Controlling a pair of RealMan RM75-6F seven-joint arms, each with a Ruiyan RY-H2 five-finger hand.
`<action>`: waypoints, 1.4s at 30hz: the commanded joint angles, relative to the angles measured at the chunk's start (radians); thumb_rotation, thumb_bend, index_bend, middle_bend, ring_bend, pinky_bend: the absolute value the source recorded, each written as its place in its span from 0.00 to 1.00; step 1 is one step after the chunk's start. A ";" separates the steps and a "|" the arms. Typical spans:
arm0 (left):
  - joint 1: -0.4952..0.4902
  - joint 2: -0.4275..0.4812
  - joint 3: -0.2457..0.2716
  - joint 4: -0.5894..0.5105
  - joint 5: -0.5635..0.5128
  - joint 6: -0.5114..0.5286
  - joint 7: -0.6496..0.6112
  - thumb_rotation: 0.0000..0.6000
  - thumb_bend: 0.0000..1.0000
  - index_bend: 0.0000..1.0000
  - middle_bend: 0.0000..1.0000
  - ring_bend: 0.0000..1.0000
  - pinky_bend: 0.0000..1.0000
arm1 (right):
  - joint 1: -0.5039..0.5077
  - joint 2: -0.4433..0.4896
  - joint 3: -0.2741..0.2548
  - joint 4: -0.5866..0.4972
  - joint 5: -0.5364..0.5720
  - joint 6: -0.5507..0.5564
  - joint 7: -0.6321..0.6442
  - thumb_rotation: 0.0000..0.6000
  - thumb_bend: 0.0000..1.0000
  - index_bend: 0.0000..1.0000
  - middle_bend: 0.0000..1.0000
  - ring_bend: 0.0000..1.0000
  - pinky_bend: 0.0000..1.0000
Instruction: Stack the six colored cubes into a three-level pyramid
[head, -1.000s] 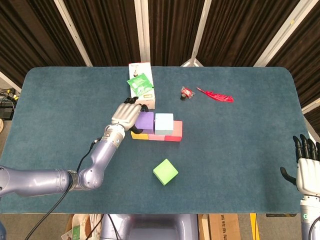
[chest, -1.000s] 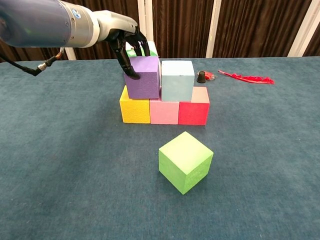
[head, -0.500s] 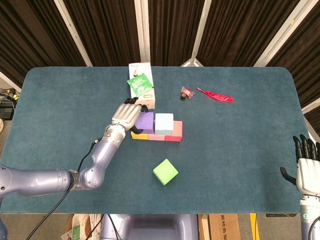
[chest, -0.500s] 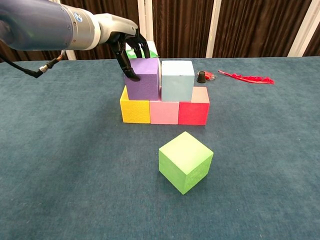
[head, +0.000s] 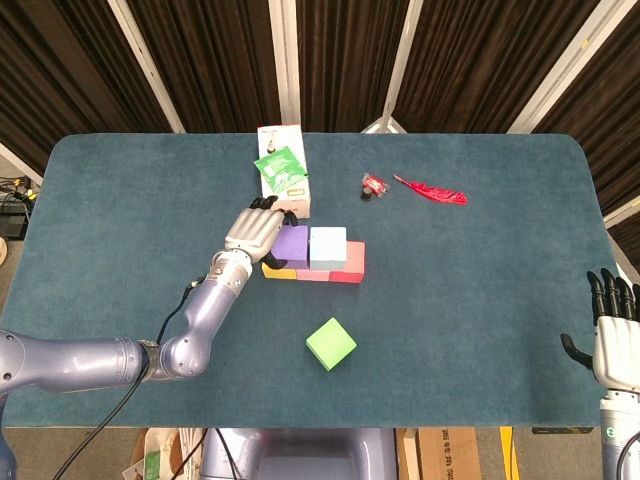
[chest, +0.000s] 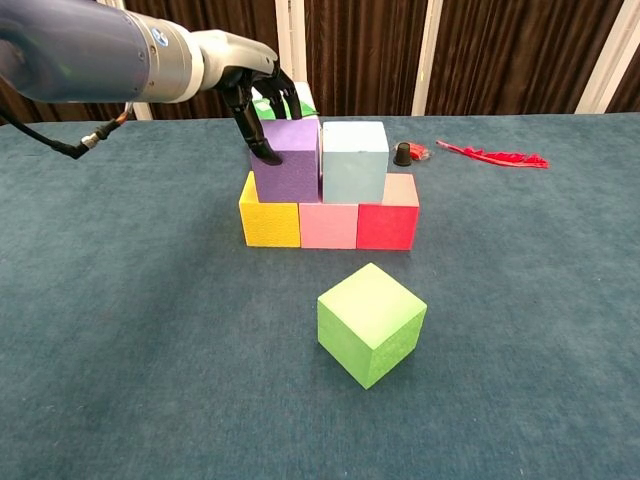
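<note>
A yellow cube (chest: 270, 222), a pink cube (chest: 328, 224) and a red cube (chest: 388, 222) stand in a row as the bottom level. On them sit a purple cube (chest: 290, 165) (head: 292, 243) and a light blue cube (chest: 354, 160) (head: 328, 246), side by side. My left hand (chest: 255, 85) (head: 255, 229) grips the purple cube from above and from the left, thumb on its front face. A green cube (chest: 371, 323) (head: 331, 343) lies alone on the table, turned at an angle, in front of the stack. My right hand (head: 613, 335) hangs off the table's right front corner, fingers apart and holding nothing.
Behind the stack stands a white box (head: 283, 180) with a green packet on it. To the right of it lie a small black cap with a red wrapper (chest: 402, 153) and a red feather (chest: 497, 156). The blue-green cloth (head: 480, 280) covers the table.
The purple cube has shifted very slightly down under my left hand. The hand has stayed on it. The right hand has not moved.
</note>
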 joint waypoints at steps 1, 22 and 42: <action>0.000 0.000 0.000 0.000 -0.002 -0.001 0.002 1.00 0.36 0.33 0.25 0.00 0.00 | 0.000 0.000 0.000 0.000 0.001 -0.001 0.001 1.00 0.24 0.01 0.04 0.00 0.00; -0.014 0.059 0.007 -0.059 -0.018 -0.030 0.022 1.00 0.36 0.19 0.11 0.00 0.00 | 0.001 0.000 0.000 -0.001 0.007 -0.006 -0.002 1.00 0.24 0.01 0.04 0.00 0.00; 0.268 0.404 -0.081 -0.386 0.409 0.001 -0.322 1.00 0.36 0.17 0.10 0.00 0.00 | 0.007 0.006 -0.006 -0.004 0.013 -0.033 0.003 1.00 0.24 0.01 0.04 0.00 0.00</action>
